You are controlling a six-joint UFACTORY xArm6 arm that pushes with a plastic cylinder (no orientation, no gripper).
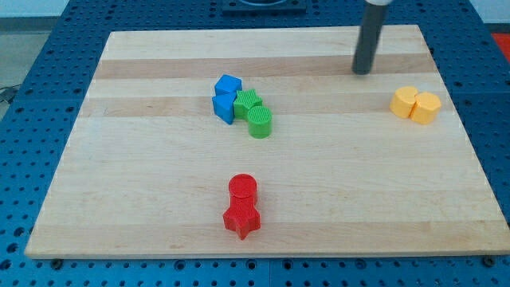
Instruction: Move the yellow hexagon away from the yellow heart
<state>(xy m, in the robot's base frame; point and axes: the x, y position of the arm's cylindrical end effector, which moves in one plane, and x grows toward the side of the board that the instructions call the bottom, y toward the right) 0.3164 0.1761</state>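
Two yellow blocks touch each other near the board's right edge. The right one looks like the yellow hexagon [427,108]. The left one, with rounded lobes, looks like the yellow heart [404,102]. My tip [363,72] is moving low over the board above and to the left of the pair, a short gap from the heart. It touches no block.
The wooden board [143,199] holds a cluster left of centre: two blue blocks [226,96] against a green block [248,101] and a green cylinder [260,123]. A red cylinder [242,188] touches a red star [241,218] near the bottom edge.
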